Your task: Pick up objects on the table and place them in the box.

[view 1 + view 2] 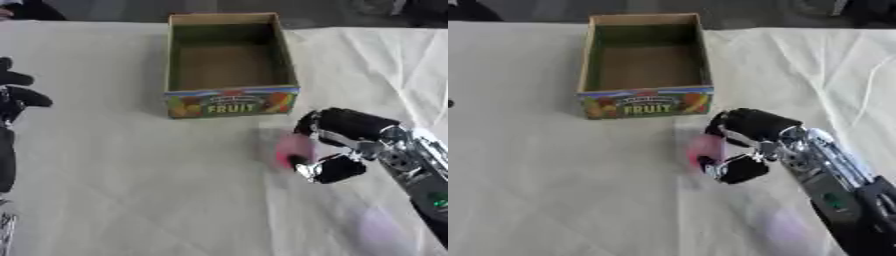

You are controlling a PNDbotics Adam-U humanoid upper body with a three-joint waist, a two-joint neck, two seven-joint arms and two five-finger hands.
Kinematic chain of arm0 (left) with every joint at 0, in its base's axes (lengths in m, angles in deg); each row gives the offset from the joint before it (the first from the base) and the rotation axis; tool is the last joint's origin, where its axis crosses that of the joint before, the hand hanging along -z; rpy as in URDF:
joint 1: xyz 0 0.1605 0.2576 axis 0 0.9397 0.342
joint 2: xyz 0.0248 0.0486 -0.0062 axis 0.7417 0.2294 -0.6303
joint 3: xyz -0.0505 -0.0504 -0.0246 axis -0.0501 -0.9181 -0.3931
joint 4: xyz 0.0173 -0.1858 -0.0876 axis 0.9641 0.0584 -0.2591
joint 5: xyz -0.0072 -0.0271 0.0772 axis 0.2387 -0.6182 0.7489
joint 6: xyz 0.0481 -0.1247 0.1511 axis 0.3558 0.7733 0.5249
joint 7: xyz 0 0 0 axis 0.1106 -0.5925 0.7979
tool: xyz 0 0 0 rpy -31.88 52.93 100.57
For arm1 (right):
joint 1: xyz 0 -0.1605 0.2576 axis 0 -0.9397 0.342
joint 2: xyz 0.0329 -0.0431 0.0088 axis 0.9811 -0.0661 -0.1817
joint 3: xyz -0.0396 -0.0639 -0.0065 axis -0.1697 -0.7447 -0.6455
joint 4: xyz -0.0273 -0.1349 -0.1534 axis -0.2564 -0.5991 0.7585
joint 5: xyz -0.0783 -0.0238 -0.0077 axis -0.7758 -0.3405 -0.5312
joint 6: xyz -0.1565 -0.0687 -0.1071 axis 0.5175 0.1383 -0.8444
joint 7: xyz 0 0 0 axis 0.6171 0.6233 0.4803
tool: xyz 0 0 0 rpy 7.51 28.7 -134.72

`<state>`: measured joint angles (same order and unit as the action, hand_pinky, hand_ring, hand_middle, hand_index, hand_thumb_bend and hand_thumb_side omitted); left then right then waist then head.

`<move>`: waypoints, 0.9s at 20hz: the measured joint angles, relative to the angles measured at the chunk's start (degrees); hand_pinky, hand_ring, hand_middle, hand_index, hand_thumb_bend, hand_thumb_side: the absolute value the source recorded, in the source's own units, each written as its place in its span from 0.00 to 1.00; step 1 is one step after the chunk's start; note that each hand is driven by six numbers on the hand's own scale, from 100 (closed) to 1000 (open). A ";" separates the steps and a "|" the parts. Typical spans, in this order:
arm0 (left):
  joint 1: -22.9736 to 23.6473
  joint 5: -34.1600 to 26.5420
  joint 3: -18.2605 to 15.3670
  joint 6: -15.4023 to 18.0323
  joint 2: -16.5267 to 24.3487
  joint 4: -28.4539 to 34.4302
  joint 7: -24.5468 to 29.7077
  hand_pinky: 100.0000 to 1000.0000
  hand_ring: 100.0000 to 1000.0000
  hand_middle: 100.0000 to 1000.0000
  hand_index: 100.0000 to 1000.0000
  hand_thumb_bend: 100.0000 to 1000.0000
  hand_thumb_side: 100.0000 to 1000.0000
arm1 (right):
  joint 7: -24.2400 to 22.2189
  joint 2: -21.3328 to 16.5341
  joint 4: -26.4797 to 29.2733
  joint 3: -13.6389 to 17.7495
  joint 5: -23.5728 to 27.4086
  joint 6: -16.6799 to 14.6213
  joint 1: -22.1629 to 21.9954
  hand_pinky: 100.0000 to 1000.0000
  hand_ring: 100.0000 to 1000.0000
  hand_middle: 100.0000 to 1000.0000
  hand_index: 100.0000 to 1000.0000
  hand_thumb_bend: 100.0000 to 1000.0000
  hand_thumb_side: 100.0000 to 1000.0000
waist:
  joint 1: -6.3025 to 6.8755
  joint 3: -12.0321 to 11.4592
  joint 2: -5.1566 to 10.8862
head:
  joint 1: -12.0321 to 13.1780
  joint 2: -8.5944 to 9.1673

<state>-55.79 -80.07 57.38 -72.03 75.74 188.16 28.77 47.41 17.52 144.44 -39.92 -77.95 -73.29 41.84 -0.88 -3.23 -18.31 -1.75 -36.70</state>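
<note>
We find the right hand (337,145) curled around a blurred pink object (290,150) on the cloth-covered table (131,190), just in front of the open fruit box (229,60). We judge the object could slip during lifting, since little of it appears enclosed. The left hand (16,97) idles at the left edge, fingers relaxed.

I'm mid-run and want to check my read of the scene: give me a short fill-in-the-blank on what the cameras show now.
1. The word printed on the front of the box is ____.
2. Inside, the box holds ____.
3. The blurred object at the right hand is coloured ____.
4. The left hand shows at the ____ edge of the left eye view.

Missing words: FRUIT; nothing; pink; left
</note>
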 measured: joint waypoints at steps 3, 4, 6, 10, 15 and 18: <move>0.00 0.07 0.00 -0.12 0.00 0.00 0.13 0.52 0.47 0.53 0.75 0.00 0.91 | 2.18 -0.19 1.08 0.00 0.41 0.67 0.03 0.49 0.66 0.50 0.60 0.00 0.49 | 0.00 0.00 0.00 | -0.03 0.01; 0.00 0.10 0.00 -0.14 0.00 0.00 0.15 0.52 0.47 0.53 0.75 0.00 0.91 | 2.82 -0.45 1.46 0.00 0.63 0.84 0.06 0.49 0.65 0.50 0.60 0.00 0.49 | 0.01 -0.02 0.00 | -0.06 0.02; 0.00 0.20 0.00 -0.16 0.00 0.00 0.17 0.52 0.47 0.53 0.75 0.00 0.91 | 4.08 -1.01 2.35 0.01 1.23 1.12 0.36 0.48 0.65 0.50 0.59 0.00 0.49 | 0.01 -0.07 0.00 | -0.18 0.03; -0.01 0.21 0.00 -0.28 0.00 0.00 0.29 0.51 0.47 0.53 0.75 0.00 0.91 | 6.18 -3.00 4.38 0.06 2.83 1.46 1.89 0.48 0.65 0.50 0.58 0.00 0.50 | -0.03 -0.51 0.00 | -0.47 0.05; -0.05 0.21 0.12 -0.34 0.00 0.00 0.56 0.51 0.47 0.53 0.75 0.00 0.91 | 8.79 -7.62 6.94 1.30 7.20 2.96 6.46 0.47 0.64 0.49 0.58 0.00 0.50 | -0.57 -1.98 0.04 | -1.19 0.07; -0.35 0.20 0.20 -0.36 0.00 0.00 0.76 0.51 0.47 0.53 0.75 0.00 0.91 | 9.78 -10.30 7.27 2.22 10.06 4.22 9.20 0.47 0.64 0.48 0.57 0.00 0.49 | -0.66 -2.51 0.04 | -1.71 0.12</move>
<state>-56.13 -79.87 57.58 -72.39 75.74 188.16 29.53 57.19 7.22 151.72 -37.71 -67.89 -69.07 51.04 -1.54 -5.74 -18.27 -3.46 -36.58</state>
